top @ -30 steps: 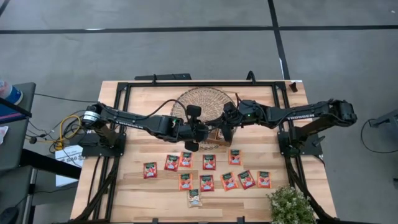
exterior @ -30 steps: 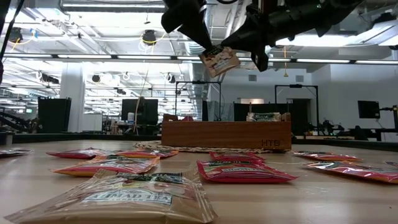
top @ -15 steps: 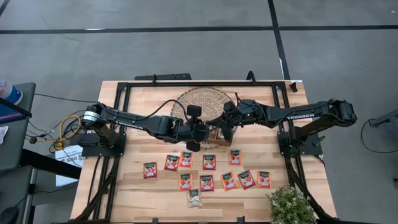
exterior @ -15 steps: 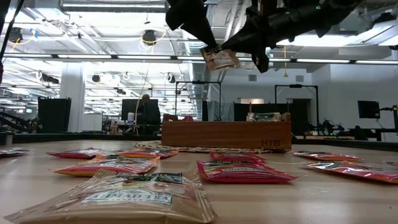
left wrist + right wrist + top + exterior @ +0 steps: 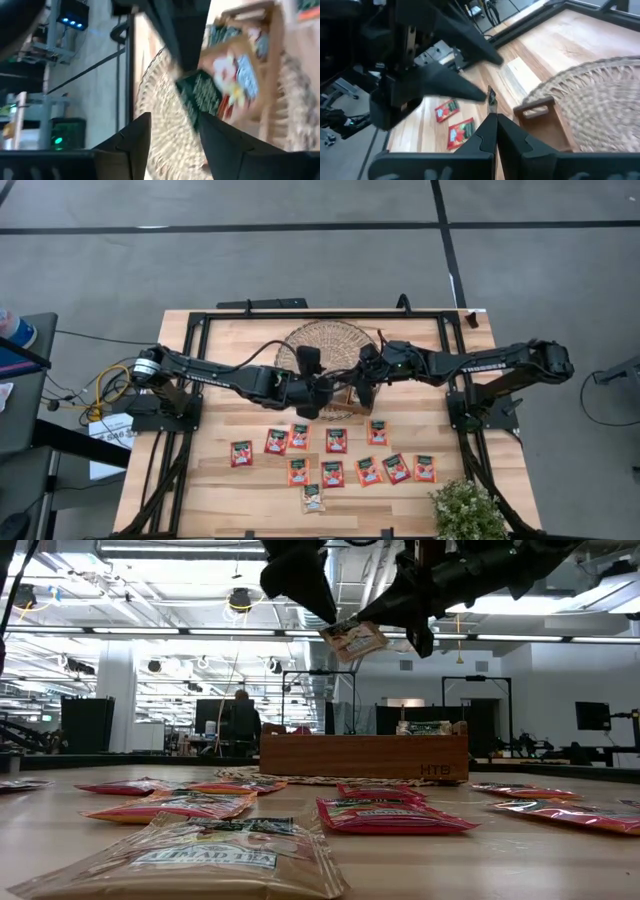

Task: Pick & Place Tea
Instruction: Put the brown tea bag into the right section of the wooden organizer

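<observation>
One tea sachet (image 5: 352, 638), pale with a green band, hangs in the air above the brown wooden tray (image 5: 363, 757). My right gripper (image 5: 492, 116) is shut on it and comes in from the table's right. My left gripper (image 5: 175, 120) comes from the left and stands open, its fingers on either side of the sachet's (image 5: 207, 95) other end. Several red-orange sachets (image 5: 335, 442) and one beige sachet (image 5: 220, 855) lie flat on the table in front of the tray. My right gripper pinches one edge of the sachet (image 5: 491, 102) between its two fingers, slanting down from the table's right. The sachet is lifted clear and tilted above the tray. My left gripper has one fingertip (image 5: 482, 93) close to the sachet; whether it touches, I cannot tell.
The tray stands on a round woven mat (image 5: 325, 340) at the table's far middle. A potted plant (image 5: 465, 510) sits at the near right corner. Bare wood lies to the left and right of the sachet rows.
Both arms have stayed where they were above the tray. The sachet swung from slanted to nearly level half a second ago and is slanted again now, still clear of the tray.
</observation>
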You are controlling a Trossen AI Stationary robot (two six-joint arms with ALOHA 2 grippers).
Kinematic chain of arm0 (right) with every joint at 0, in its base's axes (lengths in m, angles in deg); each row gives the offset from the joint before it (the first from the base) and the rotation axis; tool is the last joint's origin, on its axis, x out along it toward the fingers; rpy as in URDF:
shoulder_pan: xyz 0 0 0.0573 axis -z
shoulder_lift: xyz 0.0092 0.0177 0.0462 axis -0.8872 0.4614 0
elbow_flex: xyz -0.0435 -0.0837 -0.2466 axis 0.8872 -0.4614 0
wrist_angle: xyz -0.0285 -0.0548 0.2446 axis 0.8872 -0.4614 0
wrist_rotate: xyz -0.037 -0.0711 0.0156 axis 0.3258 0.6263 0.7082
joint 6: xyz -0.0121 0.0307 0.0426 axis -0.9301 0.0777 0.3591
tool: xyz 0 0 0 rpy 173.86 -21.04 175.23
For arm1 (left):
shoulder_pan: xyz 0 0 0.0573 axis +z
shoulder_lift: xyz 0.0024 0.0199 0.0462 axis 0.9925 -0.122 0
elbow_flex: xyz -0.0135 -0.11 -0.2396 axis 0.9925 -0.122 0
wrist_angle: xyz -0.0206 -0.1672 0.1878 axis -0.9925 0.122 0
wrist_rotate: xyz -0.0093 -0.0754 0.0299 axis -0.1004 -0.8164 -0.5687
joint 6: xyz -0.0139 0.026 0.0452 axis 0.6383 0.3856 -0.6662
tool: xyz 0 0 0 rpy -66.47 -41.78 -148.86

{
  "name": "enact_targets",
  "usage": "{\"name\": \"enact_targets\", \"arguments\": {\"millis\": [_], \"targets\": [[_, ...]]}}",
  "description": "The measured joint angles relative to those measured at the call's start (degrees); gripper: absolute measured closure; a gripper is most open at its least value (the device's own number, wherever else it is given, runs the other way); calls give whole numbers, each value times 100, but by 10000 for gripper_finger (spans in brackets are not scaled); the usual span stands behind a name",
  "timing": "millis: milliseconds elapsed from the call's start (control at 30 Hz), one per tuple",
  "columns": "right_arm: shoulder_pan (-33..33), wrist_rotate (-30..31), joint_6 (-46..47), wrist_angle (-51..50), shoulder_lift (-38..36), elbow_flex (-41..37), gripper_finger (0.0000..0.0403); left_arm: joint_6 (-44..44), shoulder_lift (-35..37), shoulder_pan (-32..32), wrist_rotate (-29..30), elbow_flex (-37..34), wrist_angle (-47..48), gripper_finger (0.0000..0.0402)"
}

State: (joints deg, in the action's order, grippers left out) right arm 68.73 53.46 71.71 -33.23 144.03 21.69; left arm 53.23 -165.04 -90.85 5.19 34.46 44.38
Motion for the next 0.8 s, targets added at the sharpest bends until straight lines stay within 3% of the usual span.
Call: {"name": "enact_targets", "arguments": {"millis": [133,267,400,567,800], "targets": [[117,41,-97,-434,-248,0,403,465,168,-7,180,2,689,241],[164,480,-292,-963,-699,-2,403,1377,360,-7,-70,7,1494,241],[102,1089,-400,-1292,-1269,-63,403,2199,577,64,-1024,7,2067,241],[-318,1940,-73,-1188,-1987,-659,403,2567,589,221,-2198,7,2343,241],[-1304,3555,207,1044,-2312,-1925,403,2560,640,425,-2615,-364,2138,241]]}}
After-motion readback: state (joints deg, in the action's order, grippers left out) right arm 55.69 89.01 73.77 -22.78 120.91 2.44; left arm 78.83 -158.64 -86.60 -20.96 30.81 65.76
